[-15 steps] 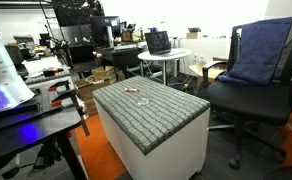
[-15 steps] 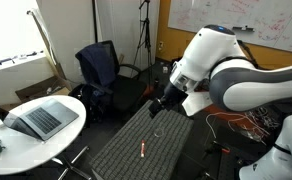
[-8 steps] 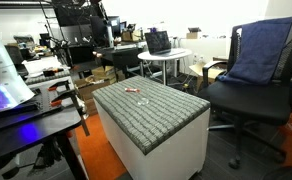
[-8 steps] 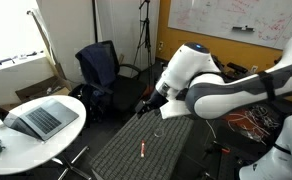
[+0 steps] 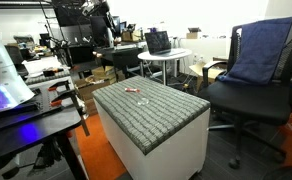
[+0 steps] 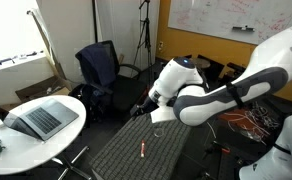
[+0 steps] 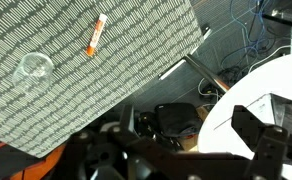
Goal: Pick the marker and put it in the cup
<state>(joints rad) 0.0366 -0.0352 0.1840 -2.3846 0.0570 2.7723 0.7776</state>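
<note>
The red marker (image 7: 94, 35) with a whitish end lies flat on the grey ribbed table top (image 7: 136, 60). The clear cup (image 7: 34, 68) stands upright a short way from it. In an exterior view the marker (image 6: 142, 149) lies near the middle of the table, and my gripper (image 6: 142, 108) hangs above the table's far part, away from the marker. In the wrist view my gripper (image 7: 191, 150) is open and empty, and its dark fingers frame the floor beyond the table edge. The marker (image 5: 132, 91) also shows as a small red streak in an exterior view.
An office chair (image 5: 251, 75) with a blue cloth stands beside the table (image 5: 156, 115). A round white table with a laptop (image 6: 41, 118) and a dark chair (image 6: 98, 70) stand beyond it. Cables (image 7: 251, 40) and a black bag (image 7: 176, 120) lie on the floor.
My arm has swung left and lower over the far part of the table. The marker and the cup have not moved.
</note>
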